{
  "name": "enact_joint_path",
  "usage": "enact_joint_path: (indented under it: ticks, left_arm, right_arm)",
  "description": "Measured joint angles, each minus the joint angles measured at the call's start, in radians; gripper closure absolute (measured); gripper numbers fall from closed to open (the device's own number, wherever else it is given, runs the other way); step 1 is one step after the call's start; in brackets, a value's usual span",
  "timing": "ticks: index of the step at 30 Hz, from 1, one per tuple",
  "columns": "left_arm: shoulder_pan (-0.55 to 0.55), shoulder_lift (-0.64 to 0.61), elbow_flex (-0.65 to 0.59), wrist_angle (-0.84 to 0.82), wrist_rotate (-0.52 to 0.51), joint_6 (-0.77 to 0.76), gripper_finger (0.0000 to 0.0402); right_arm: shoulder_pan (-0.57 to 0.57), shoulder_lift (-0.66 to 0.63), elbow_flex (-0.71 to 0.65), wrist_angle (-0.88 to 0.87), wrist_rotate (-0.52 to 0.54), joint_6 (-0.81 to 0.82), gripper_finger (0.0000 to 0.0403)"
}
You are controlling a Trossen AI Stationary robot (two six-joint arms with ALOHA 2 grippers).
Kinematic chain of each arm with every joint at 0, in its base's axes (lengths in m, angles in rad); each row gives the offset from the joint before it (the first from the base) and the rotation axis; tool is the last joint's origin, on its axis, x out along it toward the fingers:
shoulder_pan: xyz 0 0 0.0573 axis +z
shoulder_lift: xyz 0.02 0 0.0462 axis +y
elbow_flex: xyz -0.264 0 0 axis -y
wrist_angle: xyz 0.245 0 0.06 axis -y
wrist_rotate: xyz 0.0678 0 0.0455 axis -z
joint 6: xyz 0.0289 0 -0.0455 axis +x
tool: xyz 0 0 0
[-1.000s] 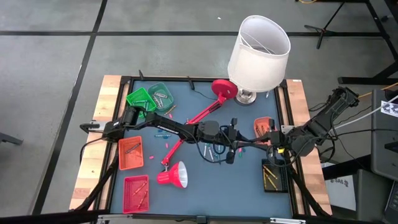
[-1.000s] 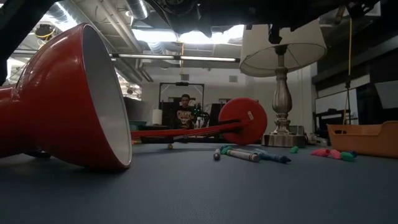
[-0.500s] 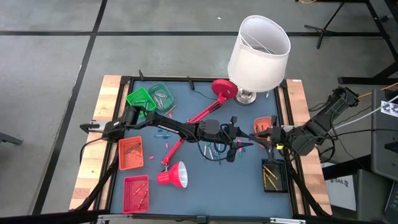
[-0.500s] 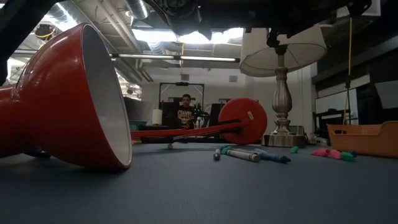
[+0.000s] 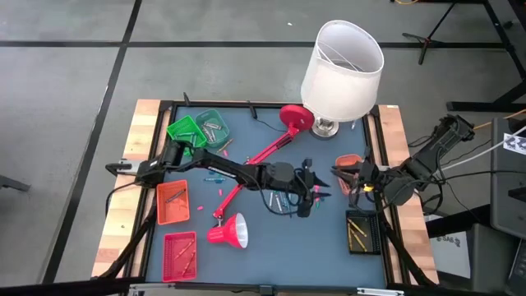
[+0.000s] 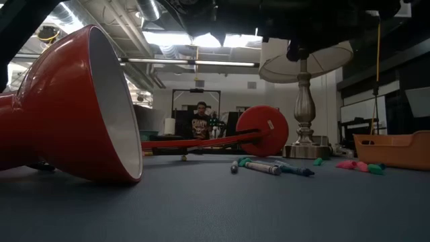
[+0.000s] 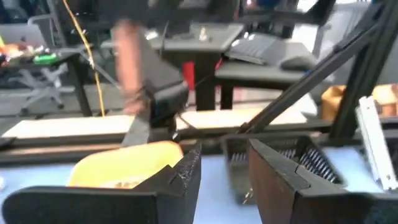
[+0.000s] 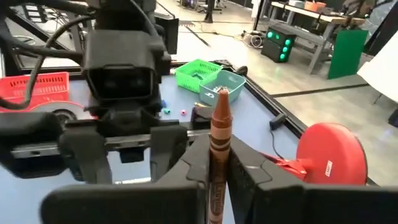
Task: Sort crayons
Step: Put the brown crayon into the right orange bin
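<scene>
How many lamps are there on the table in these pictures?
2. A white-shaded lamp stands upright at the table's far edge, towards the right arm's side; a red lamp lies tipped over across the middle.

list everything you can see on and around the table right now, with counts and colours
brown crayon: one, shut in the right tool, upright
loose crayons: several, grey, teal and pink, mid table
red desk lamp: one, lying on its side across the middle
white-shaded lamp: one, silver stem, far edge of the table
green bins: two, bright green and teal, far left corner
red bins: two, one orange-red, one red, near left side
orange bin: one, right side
black bin: one, near right corner
table: one, blue-grey top, wooden edges
person: one, seated in the room behind
left tool: open, empty, mid table
right tool: shut on the crayon, right of centre, facing the left tool
</scene>
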Motion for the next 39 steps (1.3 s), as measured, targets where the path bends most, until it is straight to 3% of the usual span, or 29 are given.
enact_joint_path:
  ticks: [8,15,25,29,33,39]
  left_arm:
    - [0.004,0.000,0.000,-0.155,-0.013,0.004,0.0294]
    - [0.007,0.000,0.000,-0.244,-0.017,0.005,0.0306]
    - [0.011,0.000,0.000,-0.248,-0.016,0.005,0.0312]
    - [0.028,-0.024,-0.001,-0.272,0.015,0.006,0.0312]
    - [0.058,-0.091,-0.001,-0.354,0.047,0.024,0.0312]
    - [0.091,-0.216,-0.001,-0.646,0.044,0.117,0.0312]
  right_arm:
    - [0.001,0.000,0.000,-0.058,0.025,0.031,0.0380]
    - [0.001,0.002,0.000,-0.337,0.028,0.339,0.0381]
    - [0.001,0.003,0.000,-0.716,-0.226,0.806,0.0374]
    - [0.001,0.003,0.000,-0.764,-0.324,0.853,0.0372]
    - [0.001,0.003,0.000,-0.769,-0.349,0.854,0.0371]
    - [0.001,0.004,0.000,-0.783,-0.349,0.852,0.0371]
